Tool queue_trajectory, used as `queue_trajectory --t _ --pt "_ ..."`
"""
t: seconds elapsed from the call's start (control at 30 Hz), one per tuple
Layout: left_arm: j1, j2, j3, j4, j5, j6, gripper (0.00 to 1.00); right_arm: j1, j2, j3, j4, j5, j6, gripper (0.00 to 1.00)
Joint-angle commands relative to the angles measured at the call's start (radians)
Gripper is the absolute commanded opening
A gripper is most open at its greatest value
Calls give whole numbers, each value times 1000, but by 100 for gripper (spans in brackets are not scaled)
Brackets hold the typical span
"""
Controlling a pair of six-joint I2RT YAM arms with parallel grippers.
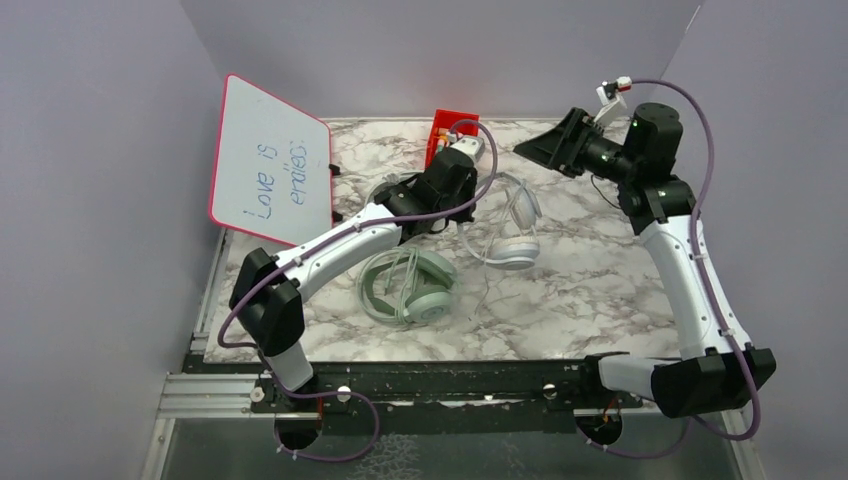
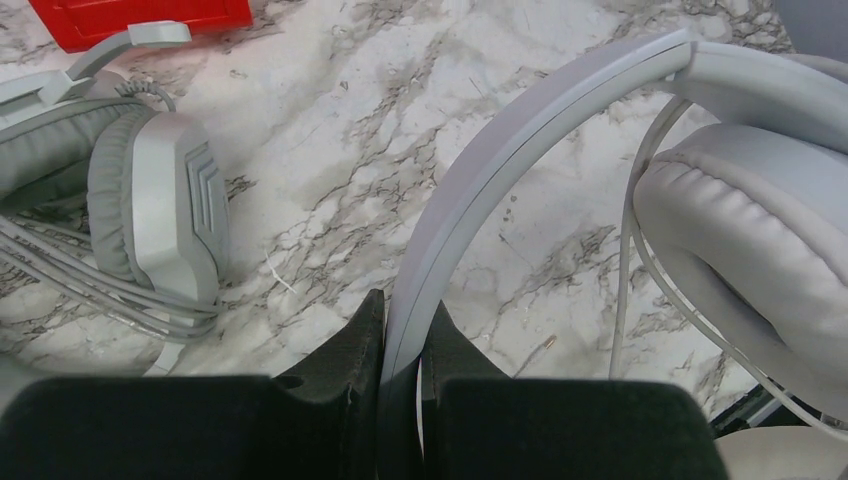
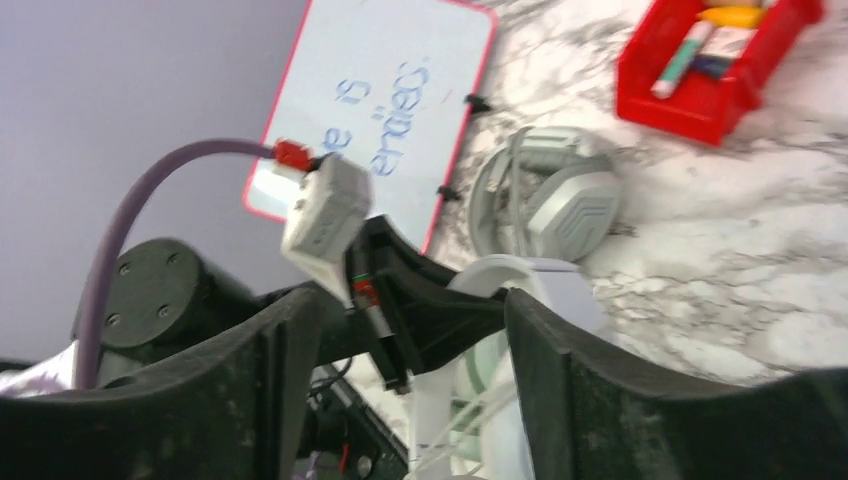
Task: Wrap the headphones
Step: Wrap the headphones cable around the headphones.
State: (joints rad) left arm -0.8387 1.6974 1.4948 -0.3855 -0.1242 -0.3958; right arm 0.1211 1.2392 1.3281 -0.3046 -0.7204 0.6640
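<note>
A whiteboard [image 1: 270,160] with blue handwriting leans on the wall at 10 o'clock of the marble table [image 1: 600,290]. Just right of it, at about 11 o'clock, lies the grey-white headset [image 2: 165,200], its thin cables bunched beside the ear cup; from above the left arm covers most of it, so its exact lie is hard to tell. The mint-green headset [image 1: 425,300] lies flat at 7 o'clock, apart from both arms. The left gripper [image 2: 405,312] is near the table's centre, clenched on the headband of the white headset [image 1: 512,250], whose ear cups hang above the table just right of centre (a thin white cable runs past the padded cup). A red bin [image 1: 443,128] holding what look like markers sits at 12 o'clock against the back wall. The right gripper [image 3: 410,320] hangs in the air at 1 o'clock, its fingers spread apart and grasping nothing.
</note>
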Motion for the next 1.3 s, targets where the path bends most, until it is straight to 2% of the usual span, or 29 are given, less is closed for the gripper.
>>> queue_trajectory --t 0.0,0.07,0.17,0.23,0.3,0.4,0.43,0.5,0.6,0.7,0.83,0.93,1.1,1.27 --pt "14 -83 20 45 8 -9 0 -76 1 47 -256 218 -187 77" --pt "26 -89 22 43 24 -11 0 -165 1 4 -309 224 -193 83" --pt "32 -94 15 40 29 -11 0 -262 66 -83 -417 177 -171 85" --pt "33 -92 8 47 35 -18 0 -247 98 -164 -435 111 -149 85" --pt "34 -87 8 54 49 -25 0 -235 60 -291 -358 47 -73 85" --pt "33 -88 9 59 57 -27 0 -219 -3 -435 -309 147 50 84" --pt "33 -90 7 60 57 -27 0 -211 -4 -468 -304 163 79 82" --pt "33 -95 7 61 57 -24 0 -168 25 -514 -333 208 167 71" --pt "33 -100 4 60 61 -23 0 -22 81 -512 -407 375 328 68" --pt "33 -101 -5 67 57 -23 0 90 142 -481 -451 462 448 71" --pt "34 -101 -20 86 75 -33 0 120 174 -523 -462 510 569 71" --pt "33 -103 -26 97 89 -37 0 127 194 -564 -413 513 607 67" --pt "33 -113 -33 102 86 -32 0 171 287 -528 -419 527 639 63" --pt "33 -126 -42 105 84 -32 0 181 333 -557 -380 514 706 53"
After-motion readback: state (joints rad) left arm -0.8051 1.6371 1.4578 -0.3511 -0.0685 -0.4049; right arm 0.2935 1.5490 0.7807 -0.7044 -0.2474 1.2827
